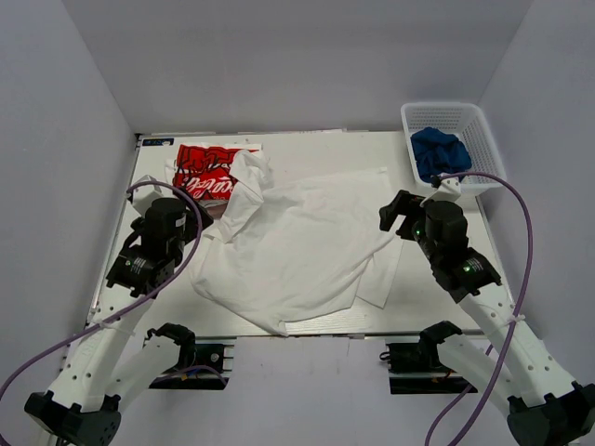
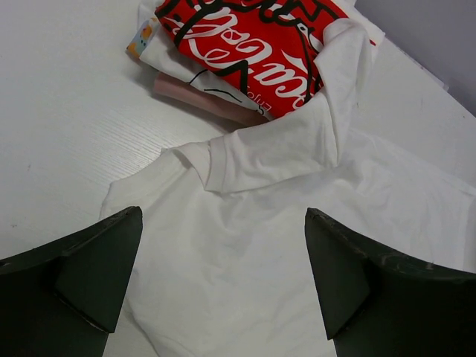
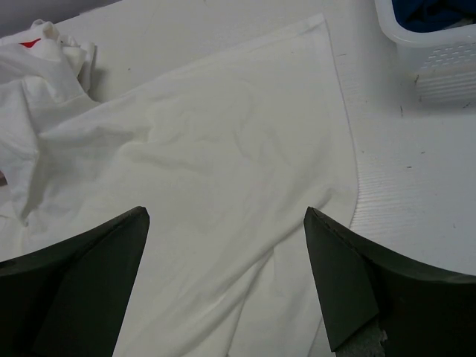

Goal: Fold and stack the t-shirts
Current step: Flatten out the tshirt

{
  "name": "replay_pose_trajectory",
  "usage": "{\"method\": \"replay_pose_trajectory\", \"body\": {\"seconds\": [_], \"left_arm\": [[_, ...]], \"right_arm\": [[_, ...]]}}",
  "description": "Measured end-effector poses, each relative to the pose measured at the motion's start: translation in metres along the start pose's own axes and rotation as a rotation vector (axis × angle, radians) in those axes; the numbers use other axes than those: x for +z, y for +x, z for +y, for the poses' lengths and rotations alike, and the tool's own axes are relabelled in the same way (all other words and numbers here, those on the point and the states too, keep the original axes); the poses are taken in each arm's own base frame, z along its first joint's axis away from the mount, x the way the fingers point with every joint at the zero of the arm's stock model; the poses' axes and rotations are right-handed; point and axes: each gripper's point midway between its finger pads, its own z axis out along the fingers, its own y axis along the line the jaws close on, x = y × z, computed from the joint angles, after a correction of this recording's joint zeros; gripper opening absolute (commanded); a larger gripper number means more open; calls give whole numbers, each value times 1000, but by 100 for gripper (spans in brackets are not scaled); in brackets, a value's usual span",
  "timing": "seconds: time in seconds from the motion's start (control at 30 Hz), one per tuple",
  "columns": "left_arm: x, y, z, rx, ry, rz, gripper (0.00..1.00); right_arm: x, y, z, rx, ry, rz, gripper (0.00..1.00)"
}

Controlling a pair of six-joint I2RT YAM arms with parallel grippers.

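Observation:
The plain white t-shirt [image 1: 297,246] lies spread and rumpled across the middle of the table. One of its sleeves [image 2: 297,134] is flipped up onto the folded red-and-black printed shirt [image 1: 209,169] at the back left, which also shows in the left wrist view [image 2: 253,37]. My left gripper [image 1: 192,210] is open and empty above the white shirt's left shoulder [image 2: 223,214]. My right gripper [image 1: 400,212] is open and empty above the shirt's right side near its hem [image 3: 227,213].
The printed shirt rests on other folded cloth, one layer pink [image 2: 204,103]. A white plastic basket [image 1: 479,139] with blue cloth [image 1: 437,151] in it stands at the back right. Grey walls enclose the table at the left, back and right.

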Motion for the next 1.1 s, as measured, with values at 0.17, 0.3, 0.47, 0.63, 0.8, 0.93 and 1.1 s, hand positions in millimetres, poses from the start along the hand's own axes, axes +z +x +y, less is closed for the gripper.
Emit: {"method": "replay_pose_trajectory", "body": {"seconds": [0.17, 0.3, 0.47, 0.63, 0.8, 0.93, 1.1], "left_arm": [[1, -1, -2, 1, 10, -7, 100], [5, 3, -5, 10, 27, -5, 100], [15, 11, -14, 36, 53, 19, 100], [29, 22, -16, 75, 31, 59, 100], [34, 23, -19, 80, 35, 61, 100], [41, 27, -20, 90, 24, 72, 100], [63, 38, -21, 121, -31, 107, 100]], "right_arm": [[3, -4, 7, -2, -41, -22, 90], [23, 16, 17, -42, -97, 41, 90], [77, 72, 61, -114, -231, 297, 90], [127, 118, 122, -209, -342, 462, 90], [175, 148, 190, -284, -453, 512, 90], [189, 190, 210, -327, -488, 578, 90], [178, 221, 202, -321, -491, 643, 90]]}}
